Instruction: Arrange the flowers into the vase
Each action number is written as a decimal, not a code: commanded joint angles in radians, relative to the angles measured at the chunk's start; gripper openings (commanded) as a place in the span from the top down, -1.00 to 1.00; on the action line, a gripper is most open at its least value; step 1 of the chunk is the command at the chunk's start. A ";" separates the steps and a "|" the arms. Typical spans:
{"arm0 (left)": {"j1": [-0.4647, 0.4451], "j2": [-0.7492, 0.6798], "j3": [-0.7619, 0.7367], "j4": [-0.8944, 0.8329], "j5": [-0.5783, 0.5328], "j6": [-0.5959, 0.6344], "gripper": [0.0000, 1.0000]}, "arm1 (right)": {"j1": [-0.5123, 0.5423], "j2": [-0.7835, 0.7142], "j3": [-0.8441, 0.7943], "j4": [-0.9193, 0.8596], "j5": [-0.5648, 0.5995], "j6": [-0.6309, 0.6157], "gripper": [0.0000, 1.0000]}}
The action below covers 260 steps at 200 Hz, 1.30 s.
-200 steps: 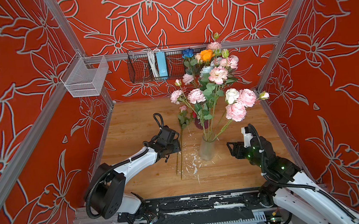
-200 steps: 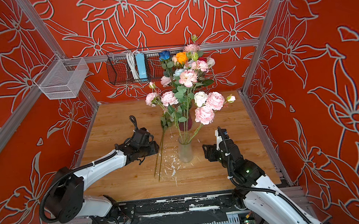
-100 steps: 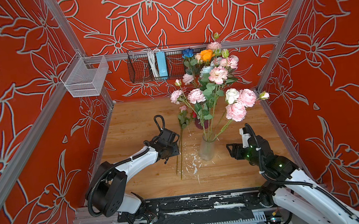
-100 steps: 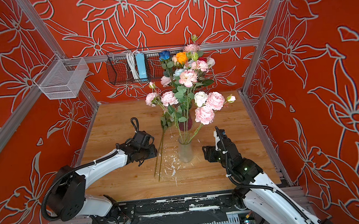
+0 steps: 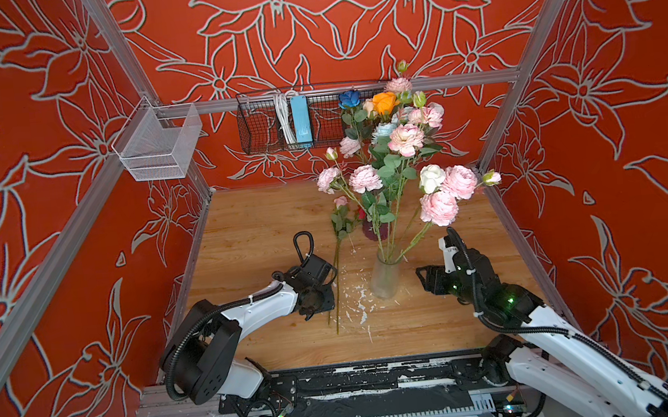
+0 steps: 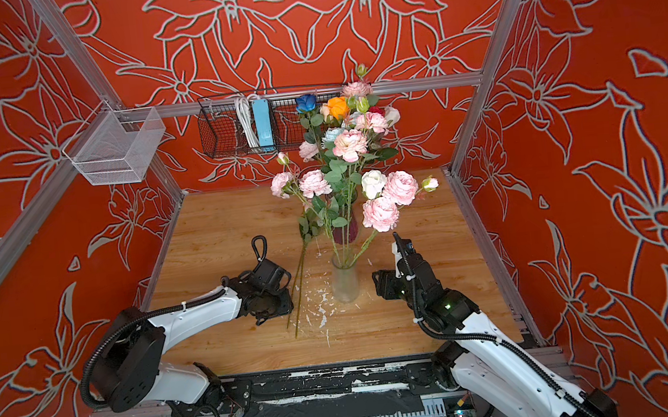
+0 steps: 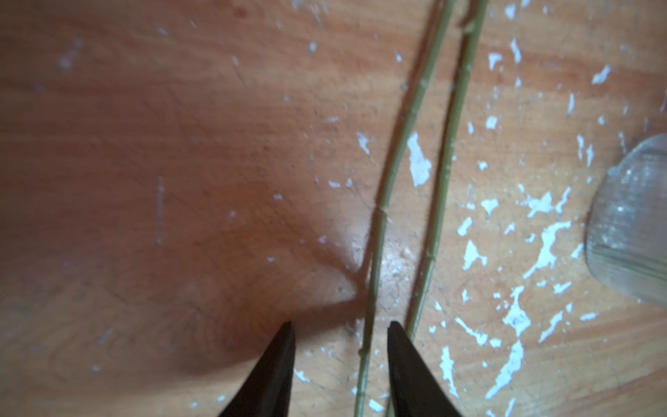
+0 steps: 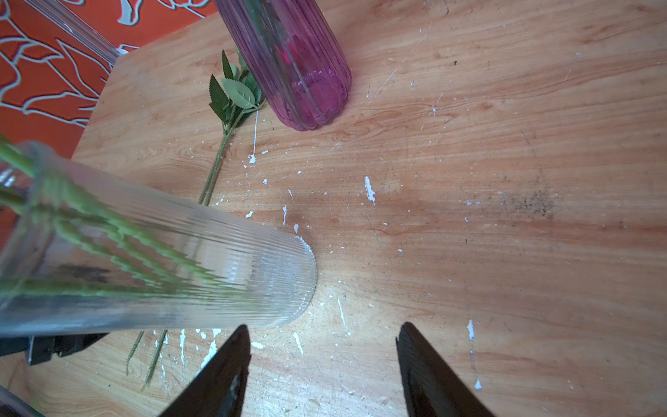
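1. The vase [image 5: 385,279] stood on the table [image 5: 242,226], toward its front, with flowers [image 5: 439,207] in it.
2. A second vase [image 8: 299,72] stood just behind it.
3. Two loose stems [image 7: 395,169] lay left of both.
4. A wire basket [image 5: 267,136] hung on the back rail [image 5: 457,79].

Nothing legible shows in any view. Tiny dark marks on the white plastic wrist plate [image 5: 450,251], three o'clock in a top view, are too small to read.

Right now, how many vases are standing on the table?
2: a clear ribbed vase nearer the front, and a purple vase just behind it, half hidden by stems in both top views.
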 commanded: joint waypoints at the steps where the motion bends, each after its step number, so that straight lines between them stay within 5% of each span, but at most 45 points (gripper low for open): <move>1: -0.024 -0.017 -0.012 -0.076 0.024 -0.055 0.16 | -0.007 -0.030 0.005 -0.001 0.013 0.024 -0.32; 43: -0.120 -0.043 -0.046 -0.146 -0.057 -0.155 0.31 | -0.009 -0.085 -0.024 -0.013 0.030 0.027 -0.32; 112: -0.127 0.033 0.008 -0.158 -0.143 -0.149 1.00 | -0.012 -0.141 -0.025 -0.028 0.026 0.008 -0.32; 260: -0.127 -0.387 0.070 -0.264 -0.389 -0.081 1.00 | -0.012 -0.180 -0.023 -0.024 0.027 0.021 -0.32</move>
